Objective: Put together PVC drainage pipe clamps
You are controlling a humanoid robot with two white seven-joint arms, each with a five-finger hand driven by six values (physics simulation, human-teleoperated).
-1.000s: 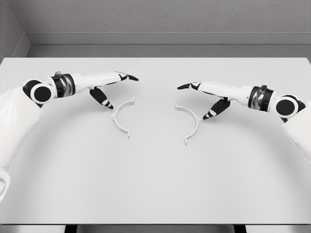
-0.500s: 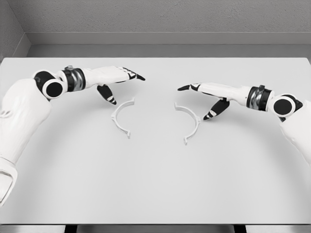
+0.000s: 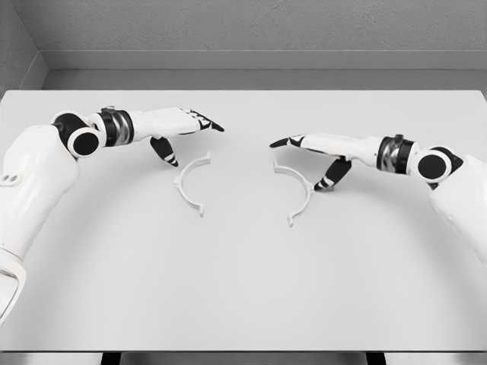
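Two clamp halves (image 3: 192,185) (image 3: 297,191) lie mid-surface (image 3: 243,289), apart, toward far edge. Left hand (image 3: 179,125) hovers beside left half, fingers extended, holding nothing. Right hand (image 3: 316,148) above right half, fingers likewise spread.

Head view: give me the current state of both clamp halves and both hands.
Left clamp half: flat on the table, ungrasped.
Right clamp half: flat on the table, ungrasped, apart from the other.
Left hand: open, holding nothing.
Right hand: open, holding nothing.
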